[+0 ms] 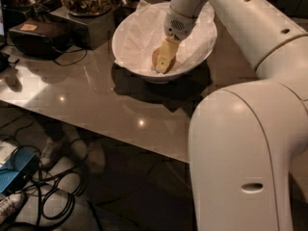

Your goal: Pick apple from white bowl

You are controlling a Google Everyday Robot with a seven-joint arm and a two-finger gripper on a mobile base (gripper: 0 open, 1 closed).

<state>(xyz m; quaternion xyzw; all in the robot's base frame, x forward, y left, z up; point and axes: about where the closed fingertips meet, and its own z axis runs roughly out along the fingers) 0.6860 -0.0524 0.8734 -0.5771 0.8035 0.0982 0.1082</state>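
Apple lies partly behind end effector in white bowl.

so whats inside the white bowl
The white bowl is lined with crinkled white paper, and the apple sits on it. The end effector reaches down at the apple, covering much of it. The paper hides the bowl's floor.

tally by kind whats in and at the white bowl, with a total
white bowl: 1
apple: 1, inside the bowl
crinkled paper lining: 1
gripper: 1, down in the bowl at the apple
total: 4
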